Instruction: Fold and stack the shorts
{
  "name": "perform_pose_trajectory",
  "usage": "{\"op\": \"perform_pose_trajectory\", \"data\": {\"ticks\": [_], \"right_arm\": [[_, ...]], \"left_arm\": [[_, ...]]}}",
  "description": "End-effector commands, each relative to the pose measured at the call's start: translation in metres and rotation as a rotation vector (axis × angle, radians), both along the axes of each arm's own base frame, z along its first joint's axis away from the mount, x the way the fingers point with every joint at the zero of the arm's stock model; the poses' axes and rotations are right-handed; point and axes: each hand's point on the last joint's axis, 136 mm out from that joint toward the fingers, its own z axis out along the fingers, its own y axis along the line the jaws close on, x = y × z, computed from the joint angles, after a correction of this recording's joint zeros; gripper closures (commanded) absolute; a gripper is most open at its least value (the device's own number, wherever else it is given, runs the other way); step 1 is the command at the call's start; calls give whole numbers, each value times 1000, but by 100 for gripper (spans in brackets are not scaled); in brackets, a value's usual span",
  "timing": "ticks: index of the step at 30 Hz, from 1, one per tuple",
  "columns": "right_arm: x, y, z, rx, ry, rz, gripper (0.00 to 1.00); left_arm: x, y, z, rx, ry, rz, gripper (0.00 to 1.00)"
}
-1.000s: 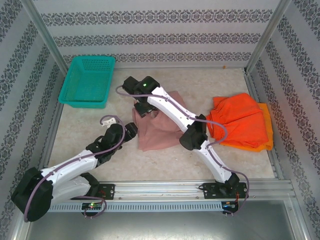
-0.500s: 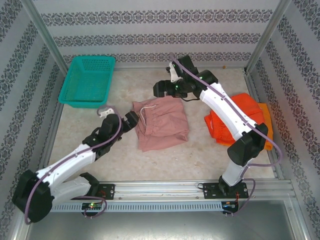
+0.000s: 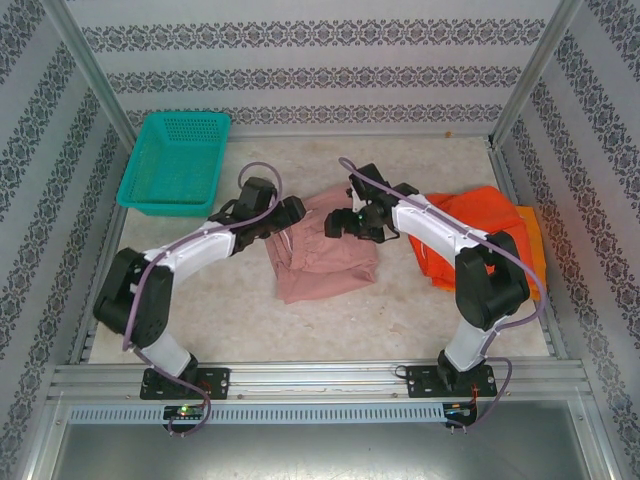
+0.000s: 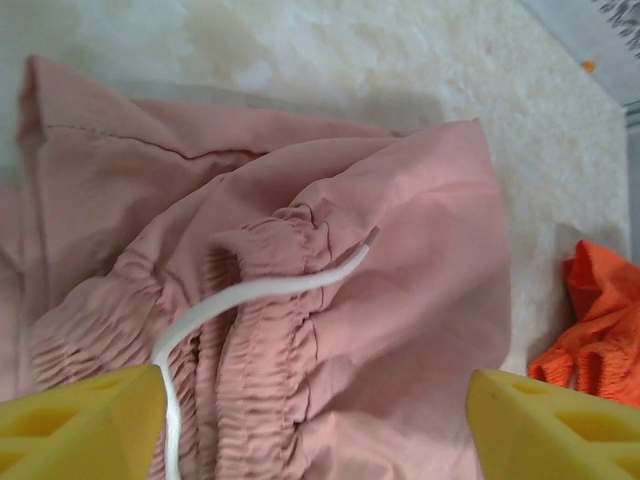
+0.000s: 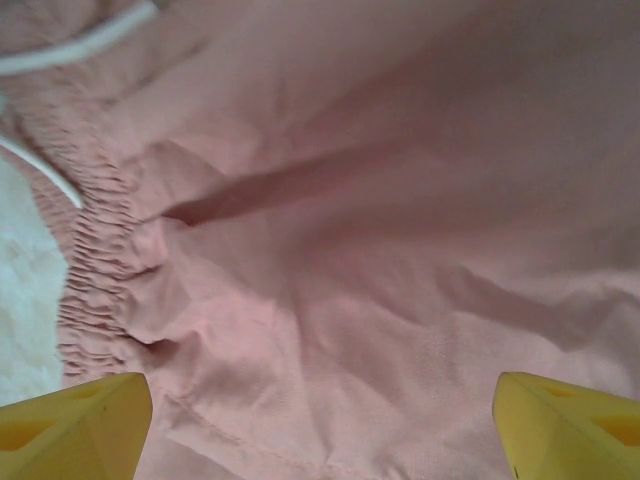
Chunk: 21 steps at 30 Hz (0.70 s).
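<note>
White arms [image 3: 198, 246], black joints [image 3: 485, 290] — yellow claw fingers [image 4: 72, 425]

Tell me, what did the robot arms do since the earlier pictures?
The left fingers swung up from the near left and now hover open over the far left corner of the pink shorts. The right fingers pulled back off the shorts, then came down over their middle, open. The pink shorts, orange shorts and teal basket stayed put.

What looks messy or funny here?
The pink shorts lie rumpled mid-table, waistband bunched, white drawstring trailing loose. The red-orange shorts sit crumpled atop the yellow-orange shorts at right.
</note>
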Motion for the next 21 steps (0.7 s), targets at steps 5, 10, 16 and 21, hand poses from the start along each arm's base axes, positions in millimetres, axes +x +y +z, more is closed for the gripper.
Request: {"op": "perform_pose_trajectory", "data": {"ticks": [5,10,16,21], "right_arm": [[3,5,-6,74,-12,-25,12],[4,6,-16,66,3,-23,12],[2,1,-28,66,29,-34,12],[-2,-7,-18,86,14,-45,12]], "left_arm": [[20,-10,-31,70,78,-63,38],[28,-10,-49,91,98,-49,58],[34,-15,-28,72,62,-63,100],[23,-12,24,57,0,-82,100]]}}
